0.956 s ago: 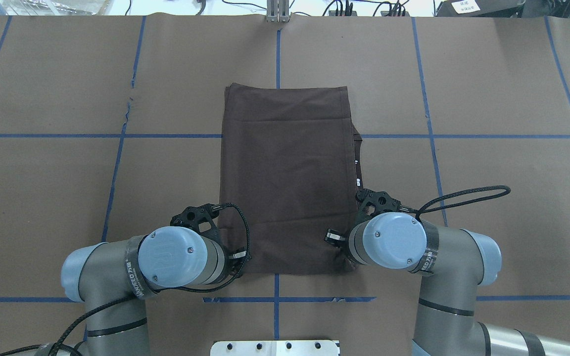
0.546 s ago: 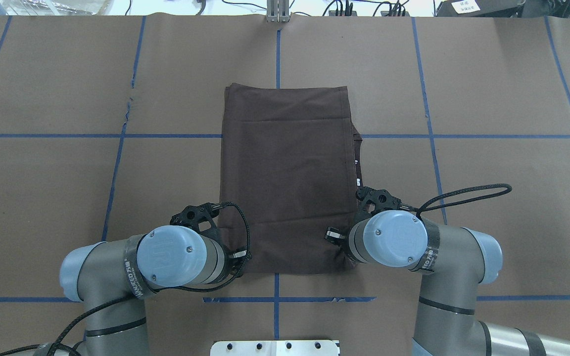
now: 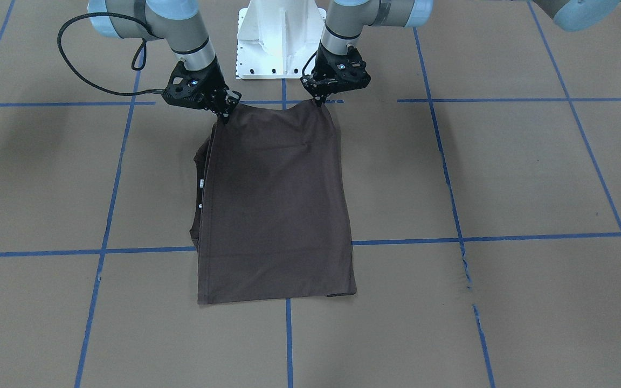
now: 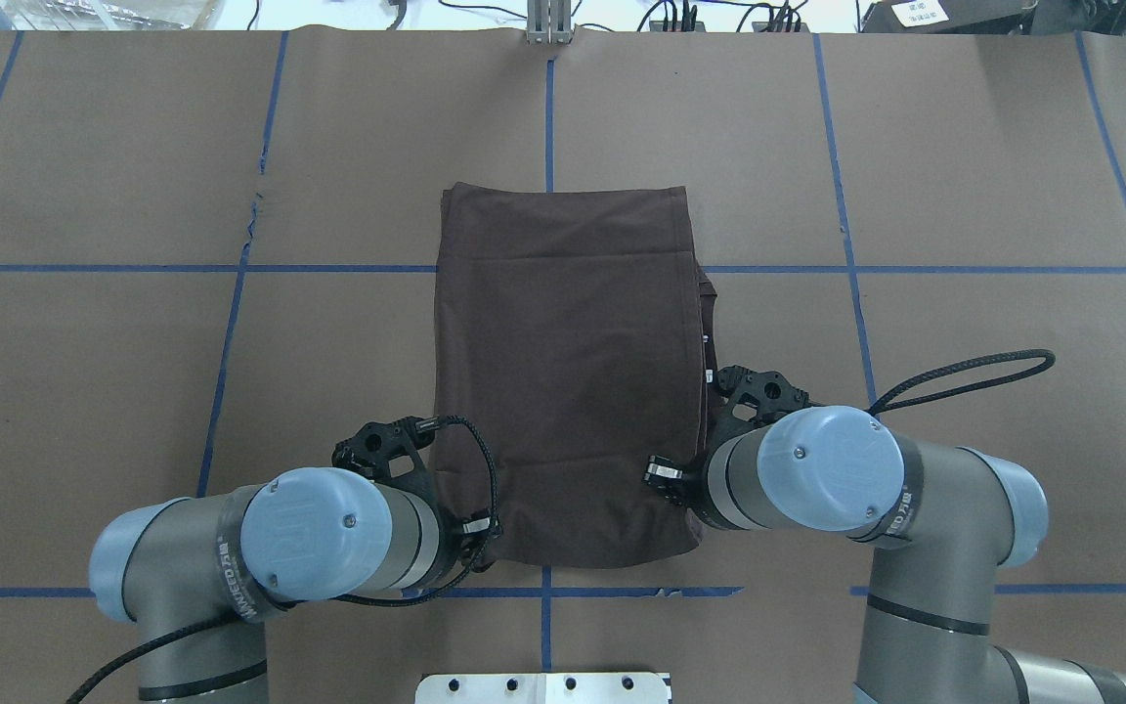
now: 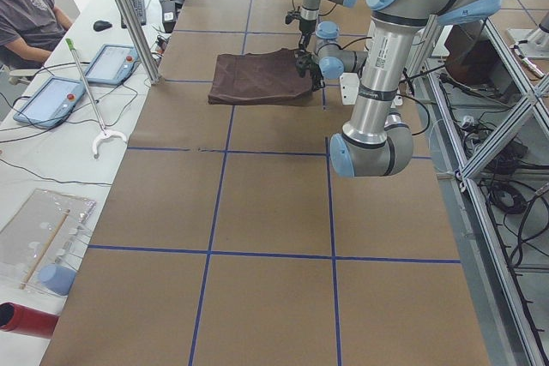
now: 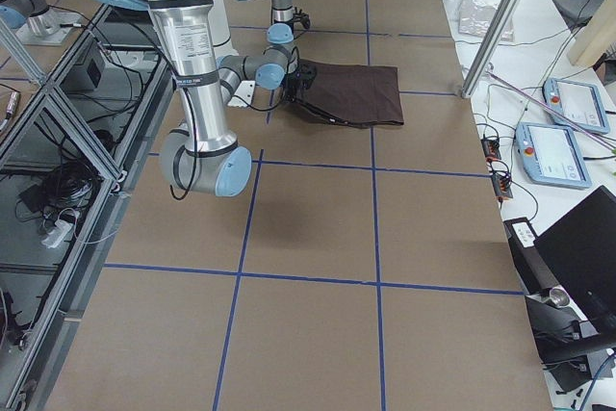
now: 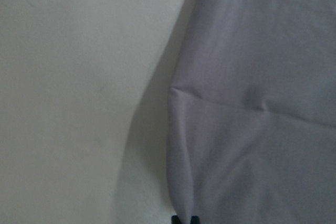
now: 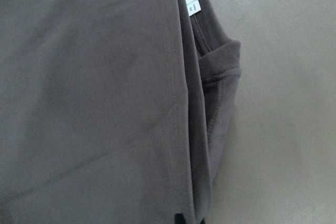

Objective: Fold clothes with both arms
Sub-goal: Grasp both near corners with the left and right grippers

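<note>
The dark brown T-shirt (image 4: 563,372) lies folded into a long rectangle on the brown table, its collar and white neck tag (image 8: 192,3) peeking out along its right side. My left gripper (image 3: 319,102) is shut on the near left corner of the shirt (image 3: 278,205). My right gripper (image 3: 225,115) is shut on the near right corner. Both corners are raised a little off the table, so the near edge sags between them. The left wrist view shows the cloth (image 7: 252,103) hanging from the fingertips. From overhead the wrists hide both grippers' fingertips.
The white pedestal base (image 4: 543,687) stands just behind the near edge. Blue tape lines (image 4: 231,332) grid the table. A black cable loop (image 4: 964,376) trails off the right wrist. A person (image 5: 26,6) and tablets (image 5: 111,62) sit past the far side.
Both arms have drawn back toward the robot's base with the near corners in hand. The whole shirt has slid a little toward the robot, its far edge with it.
</note>
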